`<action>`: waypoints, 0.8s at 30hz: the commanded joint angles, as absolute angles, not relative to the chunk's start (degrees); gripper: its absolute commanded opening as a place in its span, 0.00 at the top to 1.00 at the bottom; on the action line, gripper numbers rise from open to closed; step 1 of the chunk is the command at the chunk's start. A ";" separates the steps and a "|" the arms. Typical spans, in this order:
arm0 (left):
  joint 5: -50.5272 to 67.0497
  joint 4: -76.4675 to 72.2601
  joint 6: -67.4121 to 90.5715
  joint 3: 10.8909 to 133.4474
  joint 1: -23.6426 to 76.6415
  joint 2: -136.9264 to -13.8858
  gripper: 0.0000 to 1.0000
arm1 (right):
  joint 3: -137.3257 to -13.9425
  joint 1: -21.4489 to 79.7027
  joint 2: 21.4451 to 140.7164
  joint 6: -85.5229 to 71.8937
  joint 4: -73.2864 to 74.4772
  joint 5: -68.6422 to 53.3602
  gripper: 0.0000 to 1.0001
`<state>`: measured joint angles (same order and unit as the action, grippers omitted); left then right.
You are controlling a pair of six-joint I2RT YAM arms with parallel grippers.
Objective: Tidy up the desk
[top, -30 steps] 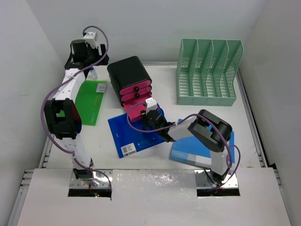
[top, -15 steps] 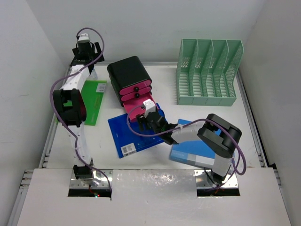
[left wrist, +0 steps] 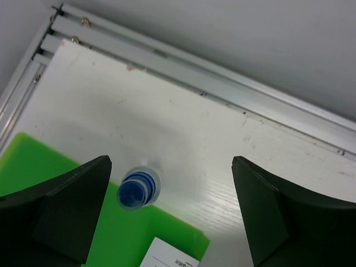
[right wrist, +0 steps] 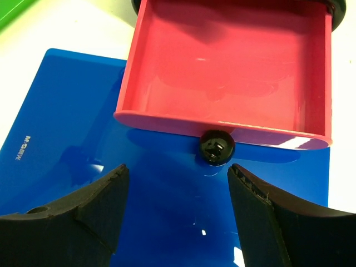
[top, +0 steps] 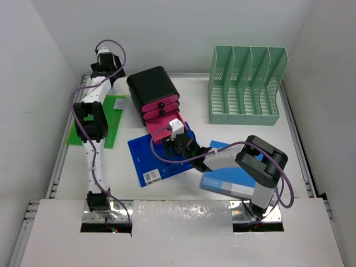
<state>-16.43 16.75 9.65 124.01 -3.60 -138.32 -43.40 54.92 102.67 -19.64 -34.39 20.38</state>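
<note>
The white desk (top: pixel 253 139) holds a black drawer box (top: pixel 151 84) with pink drawers. Its lowest pink drawer (right wrist: pixel 228 72) is pulled out and empty, lying over a blue folder (top: pixel 158 158). My right gripper (top: pixel 179 142) is open just in front of the drawer's black knob (right wrist: pixel 217 147), apart from it, over the blue folder (right wrist: pixel 111 167). My left gripper (top: pixel 104 71) is open at the far left back corner, above a small blue-capped bottle (left wrist: pixel 138 189). The bottle stands at the edge of a green folder (left wrist: pixel 78 228), nearer my left finger.
A green slotted file rack (top: pixel 245 83) stands at the back right. A light blue book (top: pixel 231 178) lies under my right arm. The green folder (top: pixel 100 122) lies along the left side. The desk's metal rim (left wrist: pixel 194 72) and the wall are close behind my left gripper.
My left arm has lowered its gripper over the bottle in the corner. My right gripper has shifted slightly in front of the open drawer.
</note>
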 commanded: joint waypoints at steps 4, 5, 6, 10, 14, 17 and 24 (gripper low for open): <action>-17.32 15.38 11.25 123.13 -4.48 -137.55 0.13 | -42.63 55.28 99.84 -19.42 -36.47 20.13 0.31; -17.40 15.73 11.25 123.48 -4.48 -138.24 0.13 | -42.45 55.28 99.84 -19.51 -36.47 20.13 0.31; -17.32 15.91 11.25 124.27 -4.48 -138.60 0.14 | -42.19 55.28 99.76 -19.51 -36.47 20.04 0.31; -16.97 16.43 11.25 126.12 -4.57 -140.97 0.25 | -41.49 55.28 99.06 -19.86 -36.82 20.65 0.31; -16.44 16.35 11.08 126.21 -4.75 -141.42 0.41 | -41.31 55.28 98.44 -19.43 -36.48 21.09 0.30; -16.35 16.08 10.72 126.21 -4.83 -141.42 0.53 | -41.22 55.37 98.35 -19.51 -36.56 21.71 0.30; -16.00 15.47 8.97 126.56 -4.83 -142.29 0.86 | -41.05 55.37 98.53 -19.60 -36.30 21.62 0.30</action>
